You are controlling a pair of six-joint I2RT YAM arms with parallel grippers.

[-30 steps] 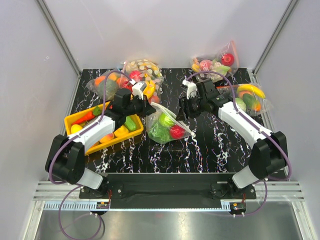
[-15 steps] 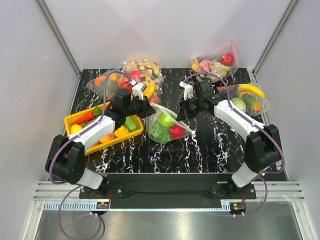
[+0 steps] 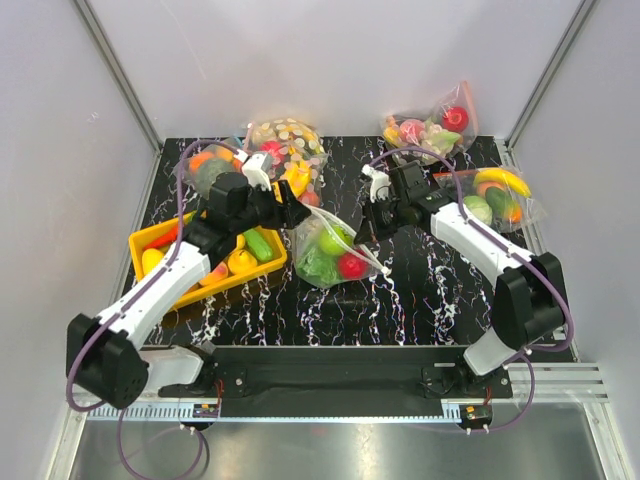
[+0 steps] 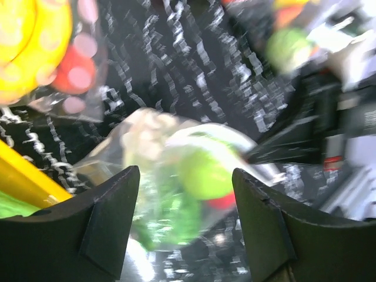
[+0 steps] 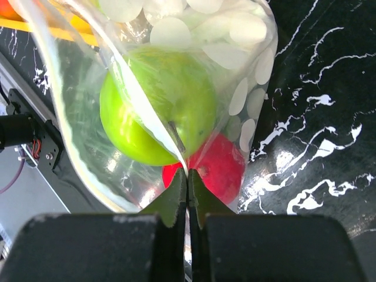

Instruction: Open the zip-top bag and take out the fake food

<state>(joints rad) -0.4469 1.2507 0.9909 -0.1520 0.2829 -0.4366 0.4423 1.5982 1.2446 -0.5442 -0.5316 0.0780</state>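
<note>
Evidently opening is in hand: the bag [image 3: 325,250] is pinched at its edge by the right claw [image 5: 188,176]; its opposite lip must be taken by the wide-spread left claw [image 4: 185,173].

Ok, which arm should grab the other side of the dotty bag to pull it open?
Left, probably. The left gripper is open, with the zip-top bag just ahead of its fingers. The right gripper is busy, shut on the bag's film.

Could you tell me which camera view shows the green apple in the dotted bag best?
The right wrist view: the green apple is close and sharp there. The top view shows it small; the left wrist view blurs it.
</note>
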